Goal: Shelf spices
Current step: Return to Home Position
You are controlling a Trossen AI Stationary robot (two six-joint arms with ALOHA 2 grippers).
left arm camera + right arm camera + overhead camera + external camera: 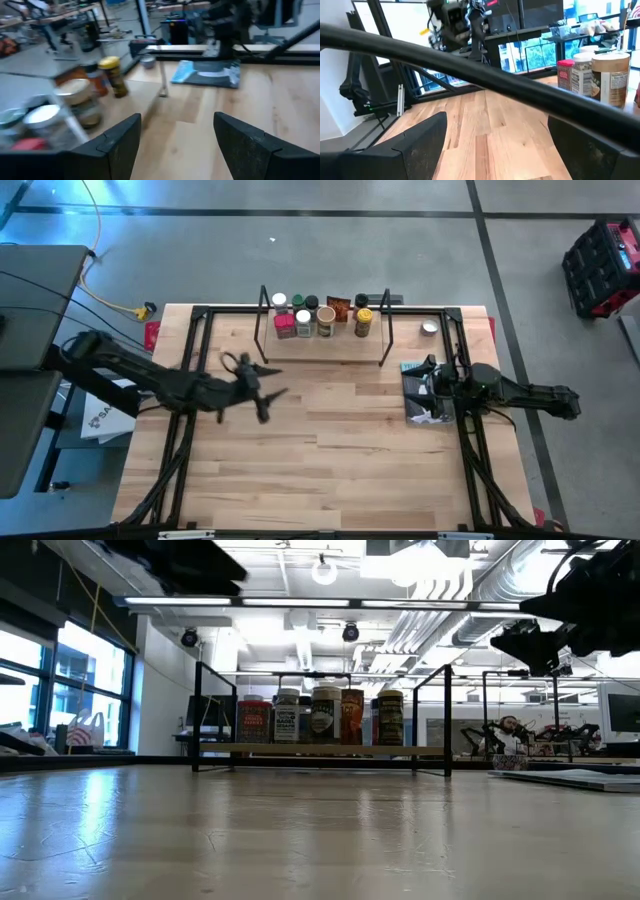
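beneath ceiling lights (300,602), wooden tabletop (300,835), shelf (320,749)

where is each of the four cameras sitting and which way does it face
high: above the table, facing straight down; shows left gripper and right gripper.
low: at tabletop height, facing the shelf across the boards; right arm hangs top right.
left wrist: behind the left gripper, facing the spices and book past its own open fingers.
right wrist: behind the right gripper, facing the left arm across the table past its own open fingers.
shared: all four show the spices.
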